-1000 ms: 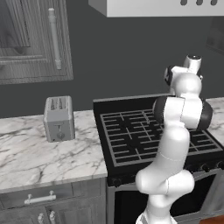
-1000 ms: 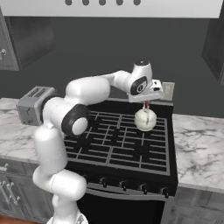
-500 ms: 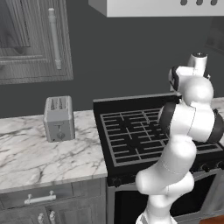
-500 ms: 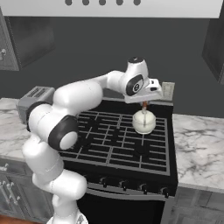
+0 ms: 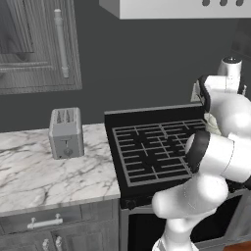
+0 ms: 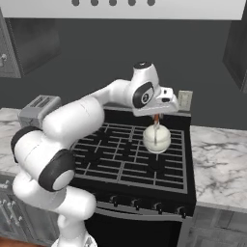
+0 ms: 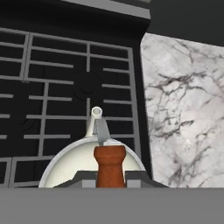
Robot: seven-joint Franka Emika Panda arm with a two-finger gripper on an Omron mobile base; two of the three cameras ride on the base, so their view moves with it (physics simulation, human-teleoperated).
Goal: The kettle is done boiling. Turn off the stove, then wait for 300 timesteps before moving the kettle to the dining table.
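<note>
The cream-white kettle (image 6: 157,138) is over the right rear part of the black stove (image 6: 120,159); I cannot tell whether it touches the grate. My gripper (image 6: 157,117) is straight above it, shut on the reddish-brown wooden bar of its handle. In the hand view the wooden bar (image 7: 110,164) stands between the fingers of my gripper (image 7: 110,178), with the kettle (image 7: 65,168) body and spout below and the stove (image 7: 52,87) grates beyond. The stove (image 5: 152,152) knobs (image 6: 135,202) line its front edge.
A boxy grey toaster (image 5: 65,131) (image 6: 38,108) stands on the marble counter (image 5: 49,176) left of the stove. Another marble counter (image 6: 217,154) (image 7: 183,109) lies to its right. A range hood (image 6: 120,7) hangs overhead, and a wall outlet (image 6: 185,100) sits behind the kettle.
The arm's elbow has swung lower and outward while the hand stayed shut on the kettle's handle. The kettle has drifted only slightly. The scene itself has not shifted.
</note>
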